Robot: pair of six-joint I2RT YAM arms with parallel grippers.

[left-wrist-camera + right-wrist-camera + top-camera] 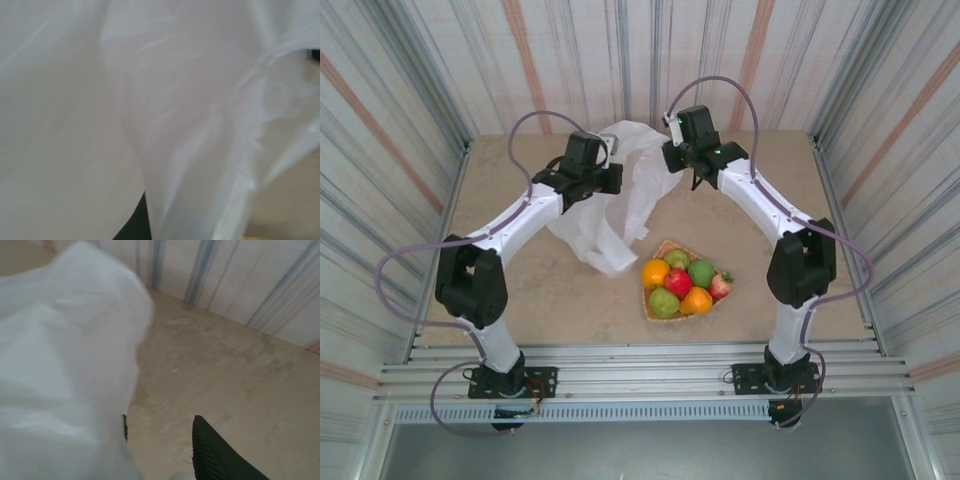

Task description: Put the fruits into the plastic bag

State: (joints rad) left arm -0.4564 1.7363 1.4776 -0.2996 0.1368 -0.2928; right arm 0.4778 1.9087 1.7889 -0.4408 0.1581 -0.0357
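The left tool (608, 183) is clamped shut on the lifted white plastic bag (630, 195), the right tool (160, 422) stands parted and empty beside it, and the fruits (682, 285) sit in a woven tray (663, 246).

We count two glossy orange fruits (655, 272), three green fruits (664, 303), one red apple-like fruit (678, 283), one small red strawberry (721, 287), one tan woven tray (648, 315) and one crinkled white plastic bag (630, 190).

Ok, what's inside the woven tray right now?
Seven fruits piled together: two oranges, three green ones, a red apple, a strawberry. The floor of the woven tray and anything beneath the pile are covered.
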